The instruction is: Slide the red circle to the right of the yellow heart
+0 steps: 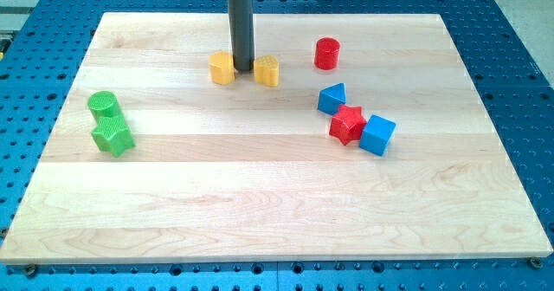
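The red circle (326, 54) stands near the view's top, right of centre. The yellow heart (267, 70) sits to its left, with a gap between them. A second yellow block (222, 67), roughly hexagonal, lies further left. My tip (243, 69) rests on the board between the two yellow blocks, close to both, and well left of the red circle.
A blue triangle (331, 98), a red star (348, 124) and a blue cube (377, 135) cluster below the red circle. A green cylinder (102, 105) and a green star (112, 138) sit at the view's left. The wooden board (277, 204) lies on a blue perforated table.
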Motion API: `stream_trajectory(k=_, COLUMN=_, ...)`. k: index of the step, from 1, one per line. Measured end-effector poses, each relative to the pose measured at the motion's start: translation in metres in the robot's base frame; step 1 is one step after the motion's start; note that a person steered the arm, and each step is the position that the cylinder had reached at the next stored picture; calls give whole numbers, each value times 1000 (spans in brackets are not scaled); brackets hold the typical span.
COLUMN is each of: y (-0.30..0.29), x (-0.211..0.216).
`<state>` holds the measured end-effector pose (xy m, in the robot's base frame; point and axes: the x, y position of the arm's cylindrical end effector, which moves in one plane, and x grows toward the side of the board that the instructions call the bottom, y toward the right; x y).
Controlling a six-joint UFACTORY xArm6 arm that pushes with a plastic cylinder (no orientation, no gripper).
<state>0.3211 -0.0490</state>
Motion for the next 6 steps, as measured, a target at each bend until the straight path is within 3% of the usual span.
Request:
stream_trajectory(k=3, y=21, x=-19)
stream_trajectory(k=5, y=121, x=-72)
stream_trajectory(k=6, y=160, x=-58)
